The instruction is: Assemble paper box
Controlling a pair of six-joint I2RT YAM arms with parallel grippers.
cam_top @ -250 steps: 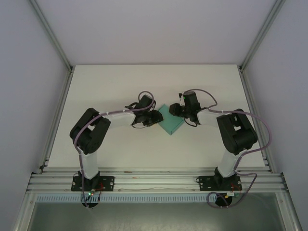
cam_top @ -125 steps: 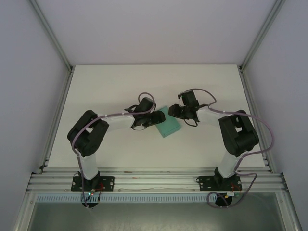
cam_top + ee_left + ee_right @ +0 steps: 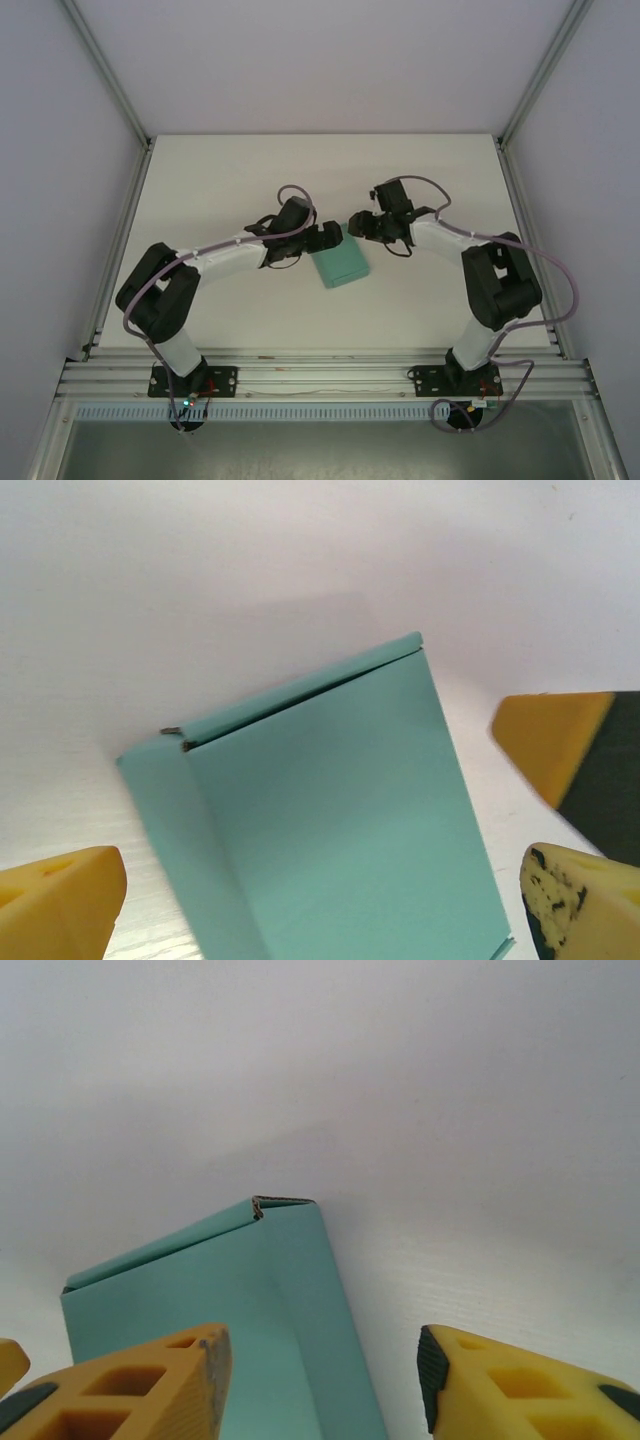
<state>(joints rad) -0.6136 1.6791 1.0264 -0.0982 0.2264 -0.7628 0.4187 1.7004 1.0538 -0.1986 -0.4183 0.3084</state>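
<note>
paper box (image 3: 338, 262) lying flat, folded up, mid-table (image 3: 220, 180) between both arms | left gripper (image 3: 333, 238) hovering at its far-left edge, jaws standing wide apart, straddling the box, fingers (image 3: 62, 900) clear of its sides | right gripper (image 3: 356, 223) sitting just above its far corner, jaws spread, pinching nothing
</note>
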